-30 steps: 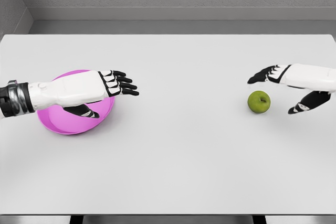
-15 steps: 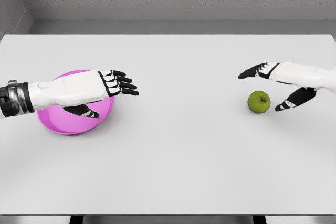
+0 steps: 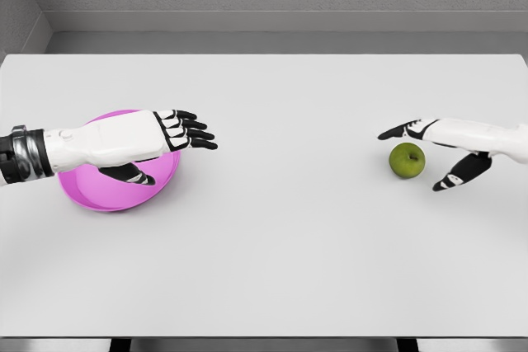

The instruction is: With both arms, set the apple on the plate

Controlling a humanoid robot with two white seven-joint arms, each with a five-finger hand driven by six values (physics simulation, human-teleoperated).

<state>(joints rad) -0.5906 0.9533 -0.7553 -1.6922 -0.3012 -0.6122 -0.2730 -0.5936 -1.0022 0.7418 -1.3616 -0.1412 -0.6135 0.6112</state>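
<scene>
Head view: green apple (image 3: pixel 407 160) on white table (image 3: pixel 280 237), right side, well apart from plate. Right hand (image 3: pixel 437 150) reaching in from right edge, spread wide around apple: black fingers (image 3: pixel 394 132) stretched just behind apple's top, thumb (image 3: pixel 450 180) low at its right, apple sitting in the gap, not gripped; contact unclear. Pink plate (image 3: pixel 99 191) at left, flat on table. Left hand (image 3: pixel 165 139) hovering over plate's far-right rim, palm down, fingers extended and loose toward centre, thumb tucked below over plate, holding nothing. White forearm across plate, metal cuff at left edge. Grey wall behind table.
</scene>
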